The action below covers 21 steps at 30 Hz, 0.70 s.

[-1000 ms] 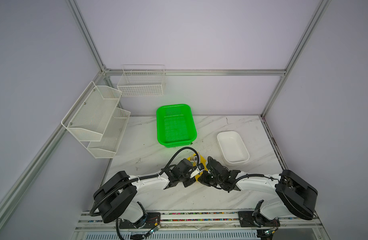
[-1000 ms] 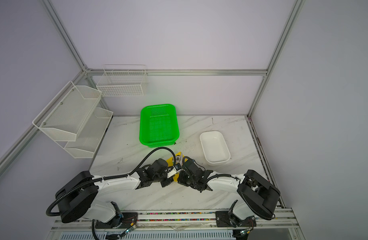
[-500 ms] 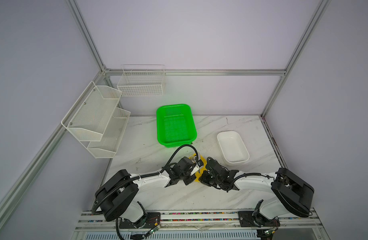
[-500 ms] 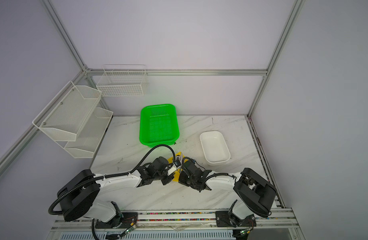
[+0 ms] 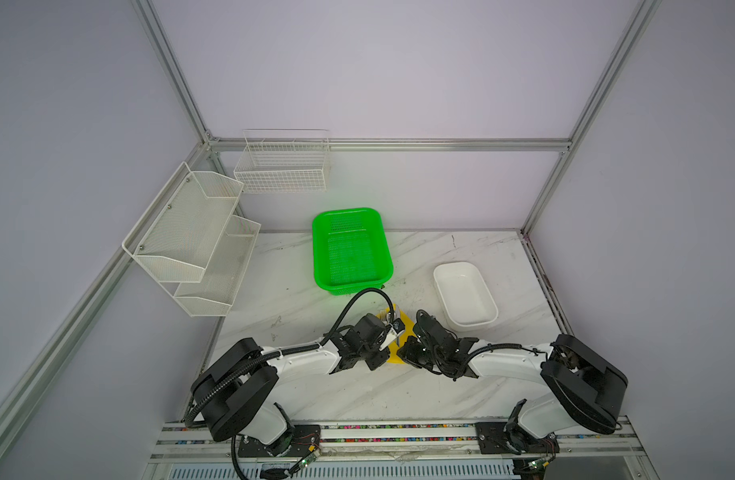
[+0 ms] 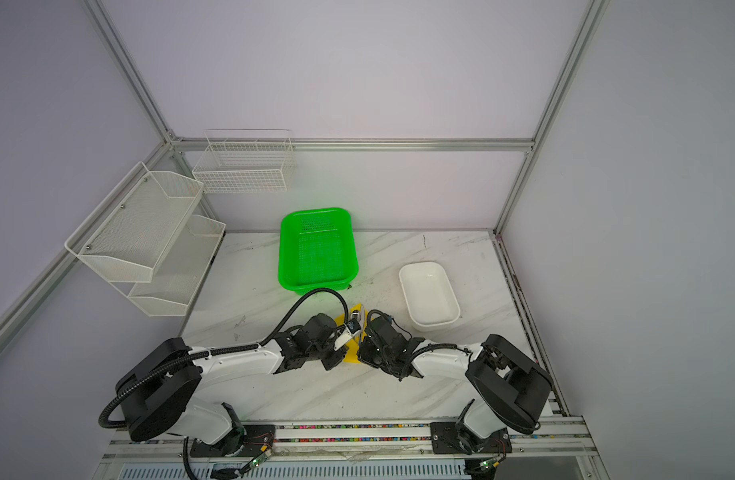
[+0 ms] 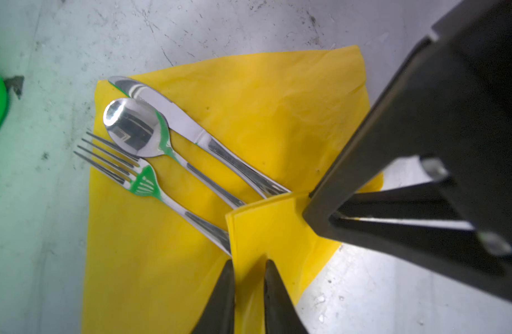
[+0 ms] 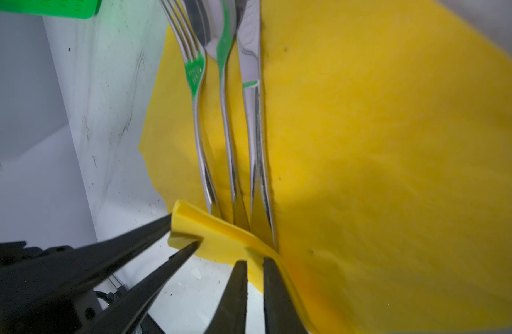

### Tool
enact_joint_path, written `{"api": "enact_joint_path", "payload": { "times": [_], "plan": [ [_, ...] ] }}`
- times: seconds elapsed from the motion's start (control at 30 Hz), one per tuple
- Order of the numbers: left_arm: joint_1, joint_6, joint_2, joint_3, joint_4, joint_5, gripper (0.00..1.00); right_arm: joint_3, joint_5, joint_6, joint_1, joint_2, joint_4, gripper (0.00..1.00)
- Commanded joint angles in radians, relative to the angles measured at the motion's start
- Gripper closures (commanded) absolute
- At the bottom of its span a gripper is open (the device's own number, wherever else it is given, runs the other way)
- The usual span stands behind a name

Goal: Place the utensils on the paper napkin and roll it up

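Note:
The yellow paper napkin (image 7: 278, 115) lies on the marble with the fork (image 7: 142, 179), spoon (image 7: 133, 127) and knife (image 7: 168, 110) side by side on it. Its near edge is folded up over the handle ends. My left gripper (image 7: 249, 261) straddles that fold with its jaws a little apart, so the paper sits loosely between them. My right gripper (image 8: 254, 261) is shut on the same folded edge beside it. In both top views the two grippers meet over the napkin (image 5: 404, 322), hiding most of it.
A green basket (image 5: 347, 212) stands just behind the napkin, and a white tray (image 5: 465, 291) sits to the right of it. Wire racks (image 5: 191, 237) hang on the left wall. The frame rail runs along the table's front edge.
The left gripper's jaws have parted slightly around the napkin's folded edge. The right gripper keeps its hold. Both arms have barely shifted.

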Motion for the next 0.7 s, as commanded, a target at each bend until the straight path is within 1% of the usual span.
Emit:
{"api": "enact_joint_path", "payload": {
  "times": [0.0,0.03,0.1,0.13,0.2,0.23,0.33,0.37,0.4,0.43,0.53,0.67],
  "plan": [
    [0.011,-0.059,-0.043,0.083,-0.014,-0.012,0.68,0.004,0.003,0.016,-0.004,0.024,0.012,0.85],
    [0.012,-0.08,-0.065,0.078,-0.017,-0.022,0.62,0.007,0.003,0.015,-0.004,0.027,0.011,0.86],
    [0.023,-0.133,-0.139,0.065,-0.017,-0.038,0.55,0.007,0.004,0.016,-0.005,0.032,0.011,0.86],
    [0.027,-0.18,-0.169,0.061,-0.024,-0.057,0.52,0.007,0.004,0.015,-0.006,0.034,0.011,0.86],
    [0.032,-0.258,-0.234,0.049,-0.026,-0.064,0.48,0.007,0.002,0.014,-0.006,0.035,0.012,0.86],
    [0.034,-0.296,-0.265,0.038,-0.021,-0.048,0.48,0.007,0.002,0.014,-0.006,0.035,0.012,0.86],
    [0.041,-0.419,-0.323,0.017,-0.017,-0.014,0.48,0.01,-0.001,0.011,-0.006,0.04,0.012,0.86],
    [0.044,-0.445,-0.326,0.015,-0.026,-0.001,0.49,0.013,-0.004,0.008,-0.006,0.041,0.012,0.86],
    [0.049,-0.474,-0.323,0.016,-0.037,0.019,0.52,0.016,-0.005,0.006,-0.007,0.039,0.012,0.86],
    [0.056,-0.503,-0.309,0.021,-0.048,0.053,0.55,0.015,-0.005,0.007,-0.007,0.039,0.012,0.86],
    [0.08,-0.566,-0.226,0.072,-0.114,0.158,0.58,0.01,-0.007,0.003,-0.007,0.036,0.012,0.86],
    [0.11,-0.594,-0.1,0.142,-0.176,0.261,0.62,0.01,-0.011,0.002,-0.007,0.029,0.012,0.86]
  ]
}}
